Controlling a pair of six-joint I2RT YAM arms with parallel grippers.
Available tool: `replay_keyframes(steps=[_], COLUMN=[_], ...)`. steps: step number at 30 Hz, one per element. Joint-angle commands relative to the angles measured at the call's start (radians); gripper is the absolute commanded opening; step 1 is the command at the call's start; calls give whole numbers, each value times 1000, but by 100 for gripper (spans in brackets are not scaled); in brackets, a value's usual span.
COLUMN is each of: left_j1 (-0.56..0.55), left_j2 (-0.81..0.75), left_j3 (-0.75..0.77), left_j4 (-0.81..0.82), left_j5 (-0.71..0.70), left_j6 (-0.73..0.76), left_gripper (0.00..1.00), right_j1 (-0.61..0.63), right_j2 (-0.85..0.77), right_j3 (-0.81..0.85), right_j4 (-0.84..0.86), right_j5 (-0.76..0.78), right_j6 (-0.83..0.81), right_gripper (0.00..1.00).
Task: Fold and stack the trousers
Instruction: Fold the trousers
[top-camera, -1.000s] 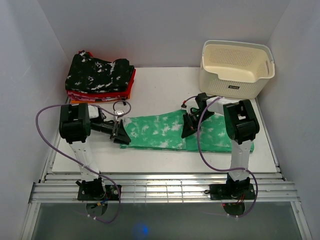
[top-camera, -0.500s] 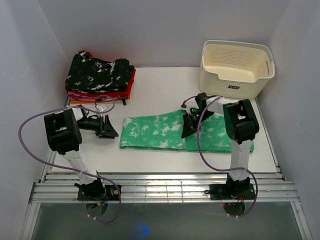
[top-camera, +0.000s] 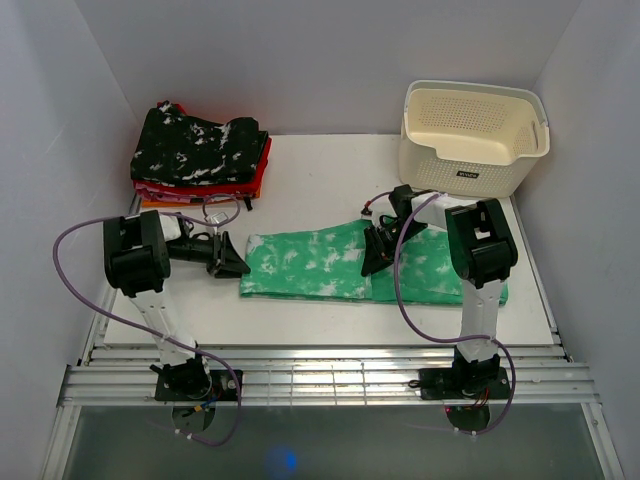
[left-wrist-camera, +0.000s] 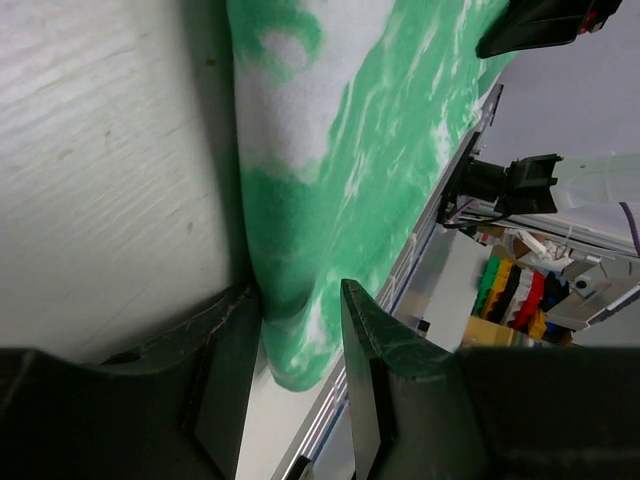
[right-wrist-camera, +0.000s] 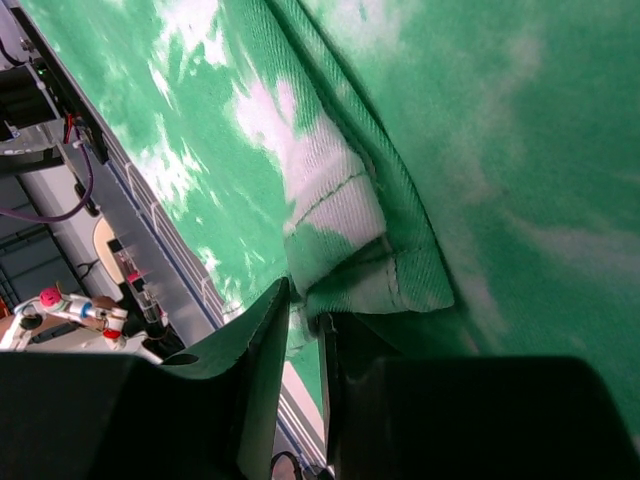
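Green tie-dye trousers (top-camera: 310, 265) flat across the middle of the white table (top-camera: 330, 170). Left gripper (top-camera: 240, 266) at their left end, jaws half open astride the cloth edge. Right gripper (top-camera: 367, 265) mid-length, jaws barely parted over a folded hem.

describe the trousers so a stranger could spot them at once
On the white table, look just nearer than the cream basket. The trousers lie flat there, bright green with white blotches, unlike the black and red folded pile far left.
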Motion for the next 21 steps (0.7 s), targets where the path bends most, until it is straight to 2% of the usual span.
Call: replay_keyframes(steps=[1,5,6,8,9,10,11,12,15,21], left_j1=[-29,-42,-42,-35,-31,-25,-19,-5,30,77], left_j2=[31,45,42,13,-1,-36,-54,-71,-143,-292], left_j3=[-3,8,8,7,7,8,8,14,51,161], left_j4=[123,152,156,166,169,170,170,163,111,-58], left_j5=[-33,-25,-27,-35,-44,-53,-67,-81,-131,-194], left_j6=[-22,-62,-66,-82,-88,-101,-111,-115,-109,-62], left_gripper=[49,46,43,29,21,5,0,0,0,0], right_j1=[18,18,18,18,17,15,6,-3,-47,-161], right_j2=[56,55,49,40,30,23,12,-17,-77,-254], right_j3=[3,6,7,10,19,24,27,27,49,84], right_j4=[45,45,42,35,18,7,-2,-11,-85,-225], right_j5=[133,142,151,171,196,208,219,237,242,234], right_j6=[-34,-34,-36,-46,-53,-62,-80,-88,-131,-221], right_gripper=[25,26,30,36,44,49,54,65,79,86])
